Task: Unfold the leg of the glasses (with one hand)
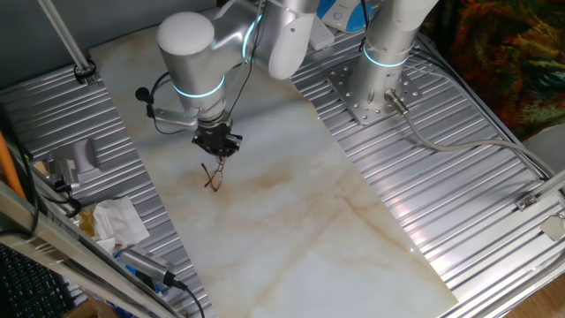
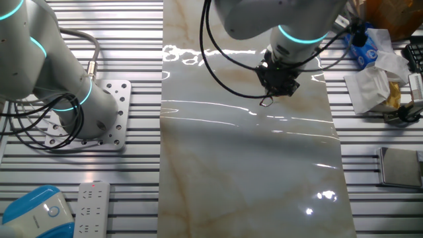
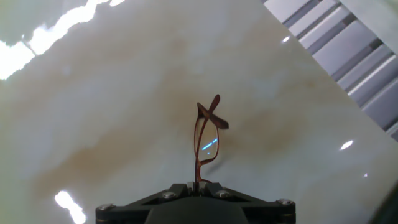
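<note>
Right now the gripper (image 1: pixel 217 146) hangs low over the marble slab (image 1: pixel 291 221), its black fingers drawn in tight, and it has the glasses (image 1: pixel 214 174) pinched by the frame. From the hand view the fingertips meet at the bottom of the picture and the thin reddish-brown wire rises straight out from between them, so the glasses (image 3: pixel 206 140) dangle from the grip with one clear lens edge-on and two slim arms crossing in an X at the far end. In one fixed view the glasses sit just under the gripper, over a brownish vein in the slab, toward its left side; whether their tip touches the stone I cannot tell. From the other fixed view the gripper (image 2: pixel 277 84) shows as a dark block below the teal-ringed wrist, and only a small loop of wire (image 2: pixel 266 101) peeks out beneath it. A second arm's base (image 1: pixel 387 62) stands bolted to a plate on the ribbed metal table (image 1: pixel 459 177) at the far right. Crumpled white tissue (image 1: pixel 116 221) lies on the ribbed metal to the left of the slab.
</note>
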